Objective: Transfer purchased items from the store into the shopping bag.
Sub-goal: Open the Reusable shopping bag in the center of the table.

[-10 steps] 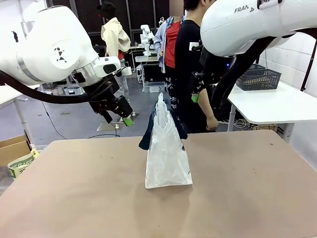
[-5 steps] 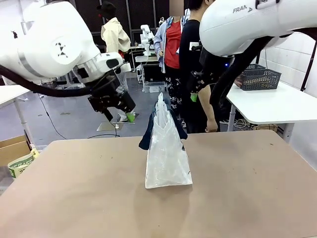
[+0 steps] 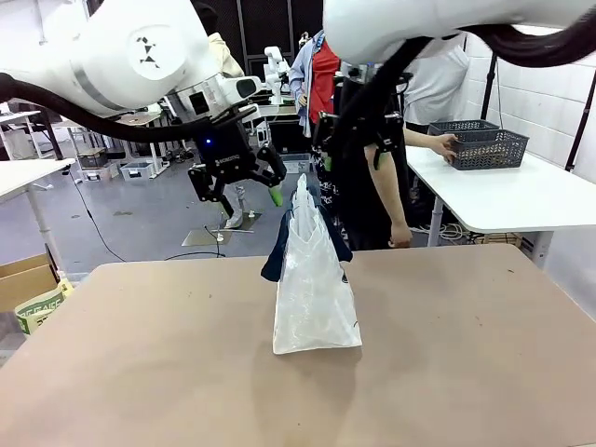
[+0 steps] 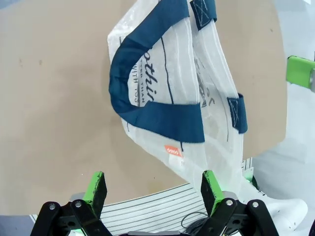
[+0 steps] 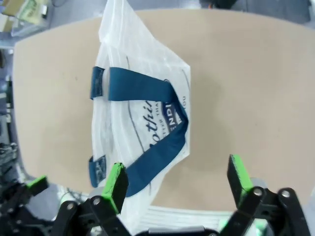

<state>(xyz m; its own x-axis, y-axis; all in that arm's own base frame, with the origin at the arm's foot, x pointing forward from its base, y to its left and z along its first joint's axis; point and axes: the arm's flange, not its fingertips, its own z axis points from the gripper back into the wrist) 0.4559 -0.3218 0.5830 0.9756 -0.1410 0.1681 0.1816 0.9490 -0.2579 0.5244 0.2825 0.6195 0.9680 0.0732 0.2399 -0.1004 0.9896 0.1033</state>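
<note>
the left gripper [image 3: 250,197] hangs in the air just left of the shopping bag [image 3: 312,298], level with the bag's top, its two green-padded fingers spread wide and pointing down with nothing between them and nothing touched; in the left wrist view the left gripper [image 4: 153,182] looks down past its own parted fingers [image 4: 97,183] onto the bag's mouth. the right gripper [image 3: 351,163] hovers just above and right of the bag's top, likewise fully spread and holding nothing, and from its wrist the right gripper [image 5: 177,172] frames the bag below. the shopping bag stands upright near the middle of the brown table [image 3: 140,372], a translucent clear tote with navy strap handles [image 4: 157,118], one handle drooping over its far-left side, dark lettering on its face and a small red tag [image 4: 173,150] at the rim. well to the right of the bag and beyond the table, a person's hand [image 3: 447,143] rests on a dark grey lattice basket [image 3: 489,145] on a white side table. compared with a second ago, the left gripper has risen and swung in toward the bag, the right gripper has shifted left toward it, and the bag has stayed where it was.
</note>
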